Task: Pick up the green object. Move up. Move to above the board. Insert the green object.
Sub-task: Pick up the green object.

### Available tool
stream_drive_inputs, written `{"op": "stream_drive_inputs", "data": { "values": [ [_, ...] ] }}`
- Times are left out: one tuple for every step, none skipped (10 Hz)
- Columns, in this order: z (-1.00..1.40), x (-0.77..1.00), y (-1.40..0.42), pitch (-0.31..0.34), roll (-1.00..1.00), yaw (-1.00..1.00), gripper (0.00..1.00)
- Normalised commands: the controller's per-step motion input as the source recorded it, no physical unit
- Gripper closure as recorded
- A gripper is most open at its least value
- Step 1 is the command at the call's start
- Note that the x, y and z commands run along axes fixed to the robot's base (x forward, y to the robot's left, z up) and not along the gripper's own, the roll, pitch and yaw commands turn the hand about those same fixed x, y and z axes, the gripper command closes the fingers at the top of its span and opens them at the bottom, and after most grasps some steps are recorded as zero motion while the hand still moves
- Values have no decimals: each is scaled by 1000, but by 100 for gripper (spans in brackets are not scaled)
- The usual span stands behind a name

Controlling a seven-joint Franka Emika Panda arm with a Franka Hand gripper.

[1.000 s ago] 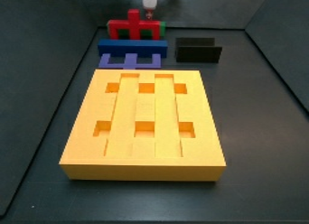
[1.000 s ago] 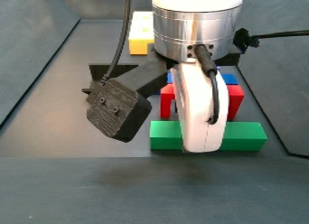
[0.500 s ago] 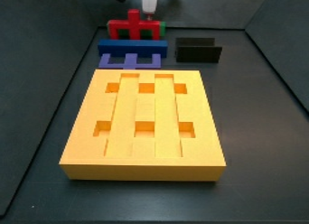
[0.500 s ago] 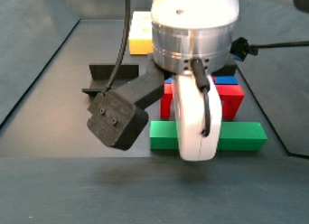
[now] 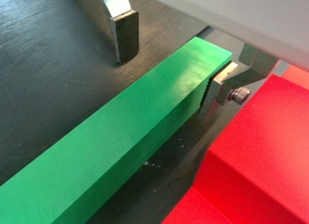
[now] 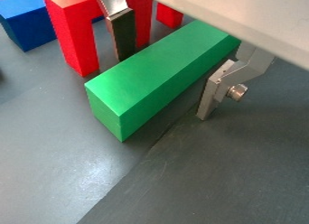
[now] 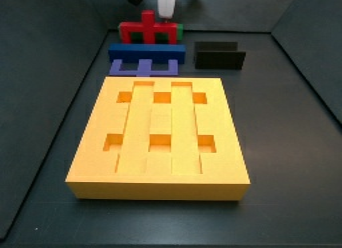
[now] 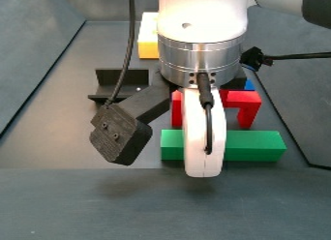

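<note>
Beside the red cross-shaped block (image 6: 75,33), the pincer (image 6: 169,60) straddles the green object (image 6: 157,74) with plates open, not yet clamped.

— What is in front in the side view?

— The arm, with its big silver cylinder, fills the middle. Below it the white pincer (image 8: 203,152) hangs down over the green object (image 8: 258,145), which lies flat on the dark counter (image 8: 77,200). The white body hides the middle of the bar, but the jaws stand open on either side of it.

— And behind the bar?

— A red block (image 8: 241,105) stands just behind it, and a small blue piece (image 8: 245,87) shows above the red one. Far back, a corner of the board (image 8: 150,38) is visible. At the left a dark fixture (image 8: 119,87) stands on the floor, and a black camera box (image 8: 116,137) hangs from the wrist.
</note>
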Motion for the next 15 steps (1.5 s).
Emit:
{"op": "stream_drive_inputs", "data": {
  "values": [
    [-37,0,0,-26,-47,0,0],
    [-17,0,0,-4,-31,0,0],
    [0,-134,0,-6,0,-63,0],
    [0,-174,0,-37,-3,0,0],
    [0,-180,0,-47,0,0,0],
    [0,-134,0,-37,-6,0,0],
    [0,0,0,-11,-7,0,0],
    [0,0,0,-10,-13,0,0],
    [-46,-6,0,-41,-7,0,0],
    [-86,-71,0,-74,0,0,0],
    [-89,-117,0,-94,-16,0,0],
    [-86,-89,0,-81,-3,0,0],
    [-77,-74,0,-71,0,0,0],
    [-54,-146,0,-77,0,0,0],
    [-23,-143,0,-84,-36,0,0]
  ]
}}
